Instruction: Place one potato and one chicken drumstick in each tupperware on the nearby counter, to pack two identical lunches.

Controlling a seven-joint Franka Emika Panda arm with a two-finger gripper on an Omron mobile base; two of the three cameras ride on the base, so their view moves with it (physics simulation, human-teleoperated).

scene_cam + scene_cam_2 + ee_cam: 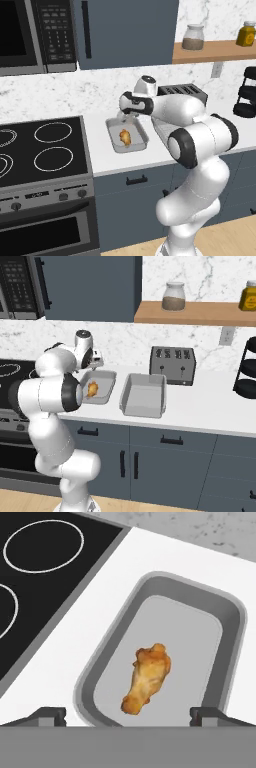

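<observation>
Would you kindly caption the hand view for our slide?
Open pincer above a golden-orange club-shaped chicken drumstick lying in a light-grey rectangular tupperware tray.

Golden-orange chicken drumstick (146,678) with browner patches. Light-grey tupperware (227,617), darker grey along the rim. Plain white tabletop (95,619). Black stove top (42,577) ringed with thin white circles. Grey-veined white marble backsplash (55,90). Dark blue-grey cabinet doors (165,471), black handles.
</observation>
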